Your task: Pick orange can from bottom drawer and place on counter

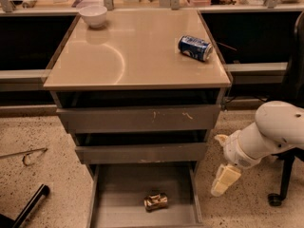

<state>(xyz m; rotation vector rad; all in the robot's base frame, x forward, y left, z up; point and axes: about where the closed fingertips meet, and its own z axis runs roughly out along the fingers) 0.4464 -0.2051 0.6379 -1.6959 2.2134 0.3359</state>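
Note:
The orange can (pixel 156 201) is a crumpled golden can lying on the floor of the open bottom drawer (pixel 118 198), near its front middle. The beige counter (pixel 137 51) tops the grey cabinet. My gripper (pixel 222 159) is on the white arm at the right, outside the drawer's right wall and above floor level. It is to the right of the can, and its cream fingers (pixel 225 179) are spread apart and empty.
A blue and white can (pixel 195 47) lies on its side at the counter's right. A white bowl (pixel 93 15) stands at the back left. Two upper drawers (pixel 137 118) stick out slightly. A chair base (pixel 280 194) is at the right, a black bar (pixel 28 208) at the lower left.

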